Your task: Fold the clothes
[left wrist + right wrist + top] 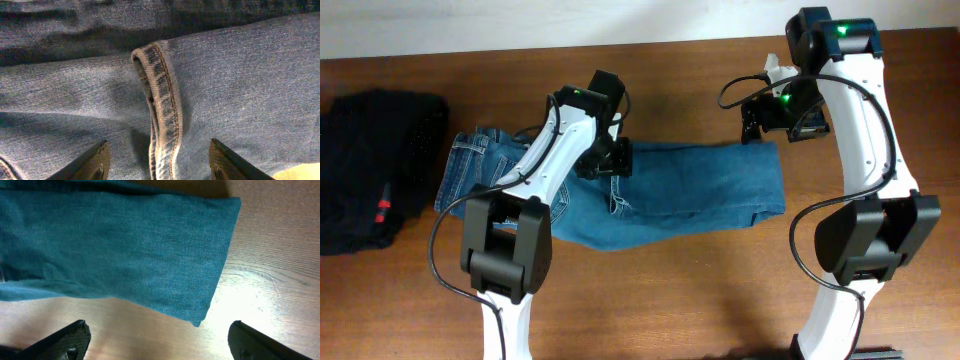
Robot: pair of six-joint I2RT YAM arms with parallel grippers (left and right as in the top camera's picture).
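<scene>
While jeans (700, 190) lie on the table (700, 290), the left gripper (160, 159) gapes above.

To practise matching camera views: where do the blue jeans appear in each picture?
Overhead: jeans spread across the middle of the wooden table.
Left wrist: jeans fill the frame, stitched hem central.
Right wrist: jeans across the top, table below.
Shared landmark: the stitched hem, also visible overhead mid-jeans; unclear from the right wrist.

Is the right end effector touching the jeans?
Apart. The right wrist view shows the open right end effector over bare table, wood showing between it and the jeans.
</scene>
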